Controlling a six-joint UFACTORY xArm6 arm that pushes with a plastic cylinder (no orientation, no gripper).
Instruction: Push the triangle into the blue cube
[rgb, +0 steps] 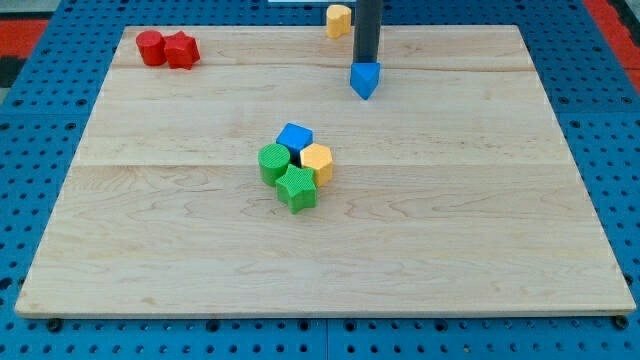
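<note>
Pale wooden board (480, 250) on blue pegboard surface (30, 200); red strip (612, 12) at view's top right corner.

Lab bench: wooden board (150, 250) on blue pegboard (40, 150)

My straight dark rod (367, 30) comes down from the view's top edge, a little right of centre, and stands upright with no visible tilt. Only its lower length shows; the arm that carries it is cut off above. My tip (366, 64) is at the rod's very end, low at the table top, and right at that point I cannot make out its end face clearly.
</note>
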